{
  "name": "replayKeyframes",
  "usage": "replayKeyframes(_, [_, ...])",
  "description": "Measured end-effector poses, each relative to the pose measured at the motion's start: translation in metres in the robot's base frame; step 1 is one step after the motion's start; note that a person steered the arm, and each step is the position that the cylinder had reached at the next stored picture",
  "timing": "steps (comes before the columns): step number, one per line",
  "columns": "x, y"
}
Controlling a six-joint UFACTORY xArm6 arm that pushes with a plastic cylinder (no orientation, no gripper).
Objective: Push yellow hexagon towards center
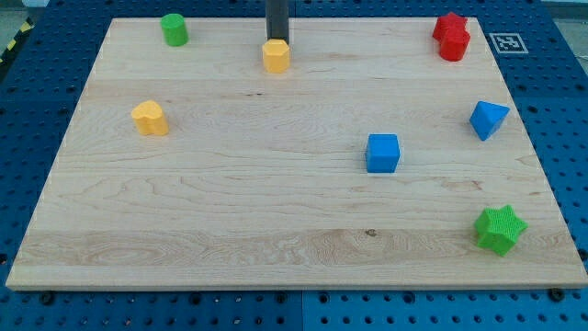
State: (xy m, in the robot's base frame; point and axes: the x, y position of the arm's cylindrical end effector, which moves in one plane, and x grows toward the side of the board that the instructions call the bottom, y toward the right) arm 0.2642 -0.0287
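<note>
Camera view: my tip (pixel 277 41) apparently touching yellow hexagon (pixel 276 57) from top side; end effector gripless rod.

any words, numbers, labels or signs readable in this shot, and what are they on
No readable words, numbers or brand names anywhere.
The only sign is a black-and-white square marker on the blue pegboard past the wooden board at the view's top right; it carries a pattern, not letters.
The blocks, including the yellow hexagon just below my tip, are plain, with no markings.
</note>
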Motion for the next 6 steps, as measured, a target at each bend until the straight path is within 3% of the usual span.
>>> replayKeyframes(4, [0.107, -0.048])
replayKeyframes(5, [0.120, -0.054])
replayKeyframes(6, [0.103, -0.092])
